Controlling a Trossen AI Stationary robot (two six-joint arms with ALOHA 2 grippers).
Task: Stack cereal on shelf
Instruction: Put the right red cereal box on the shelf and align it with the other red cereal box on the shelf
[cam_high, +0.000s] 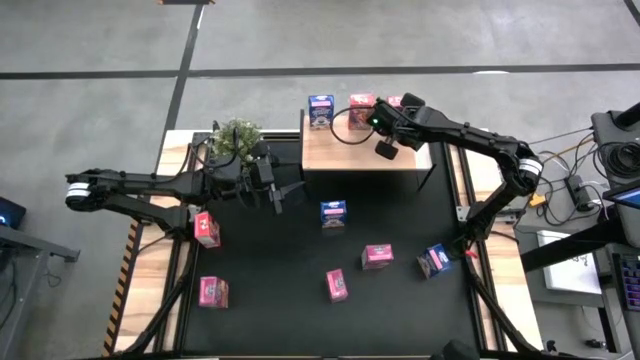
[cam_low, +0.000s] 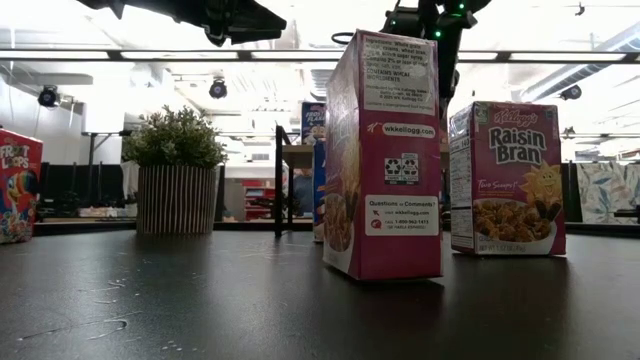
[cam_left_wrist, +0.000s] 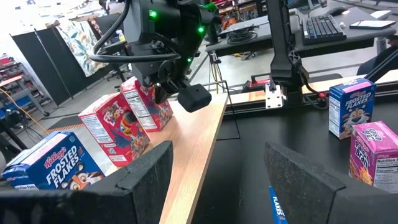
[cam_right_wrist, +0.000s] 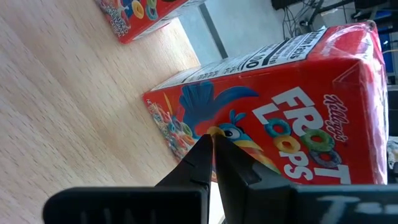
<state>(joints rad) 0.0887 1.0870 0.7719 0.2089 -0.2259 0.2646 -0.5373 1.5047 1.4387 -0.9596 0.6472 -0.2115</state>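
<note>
The shelf (cam_high: 345, 155) is a pale wood board at the table's far side. Three cereal boxes stand on its far edge: a blue Frosted Flakes (cam_left_wrist: 53, 165), a red Froot Loops (cam_left_wrist: 115, 127) and another red Froot Loops (cam_left_wrist: 149, 107) at the right end. My right gripper (cam_right_wrist: 212, 142) is shut, its tips at that right-end box (cam_high: 395, 103). My left gripper (cam_high: 285, 195) hovers open over the table just left of the shelf, with nothing between its fingers (cam_left_wrist: 149, 171). Several more cereal boxes stand on the black table. My right gripper sets its shut fingertips (cam_right_wrist: 202, 152) against the printed front (cam_right_wrist: 249, 118) of the right-end Froot Loops box, by the toucan picture. The fingers slant downward toward the table's far edge. The box stands upright with its bottom on the shelf board.
On the table stand a blue box (cam_high: 333, 213), pink boxes (cam_high: 377, 256) (cam_high: 337, 285) (cam_high: 213, 291), a red box (cam_high: 207, 229) and a blue box (cam_high: 434, 261) near the right edge. A potted plant (cam_high: 237, 138) stands at the far left, beside the shelf.
</note>
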